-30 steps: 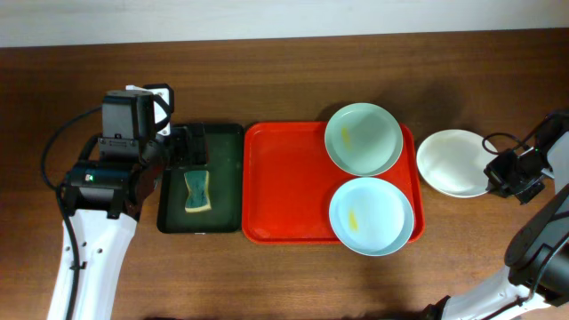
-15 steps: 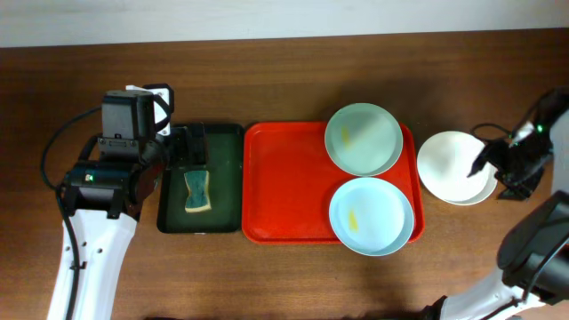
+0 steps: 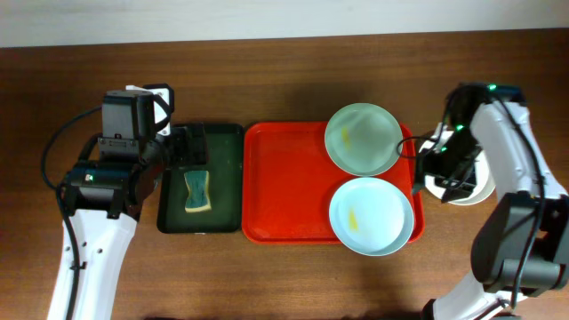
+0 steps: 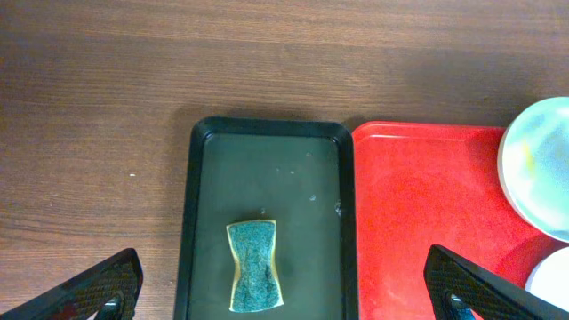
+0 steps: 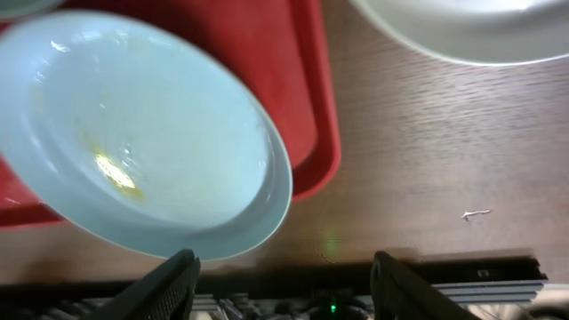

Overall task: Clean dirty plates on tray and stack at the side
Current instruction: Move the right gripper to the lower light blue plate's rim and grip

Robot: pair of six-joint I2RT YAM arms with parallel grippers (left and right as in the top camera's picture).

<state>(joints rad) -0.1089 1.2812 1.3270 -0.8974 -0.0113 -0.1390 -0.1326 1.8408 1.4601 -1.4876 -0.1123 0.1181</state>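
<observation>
The white plate (image 5: 462,31) lies on the table just right of the red tray (image 3: 284,187), so the side stack looks begun. Two pale blue plates sit on the tray's right end, the far one (image 3: 363,140) and the near one (image 3: 372,216), each with a yellow smear. The right gripper (image 5: 284,267) hovers empty just right of the near plate with its fingers spread. That plate seems the next to take. Its edge overhangs the tray rim, so a good grip would slip one finger under the lip there, well away from the smear. The left gripper (image 4: 283,267) hangs wide apart above the sponge (image 4: 255,265) in the dark green tray (image 4: 204,222); pinching across the sponge's narrow waist should hold best.
</observation>
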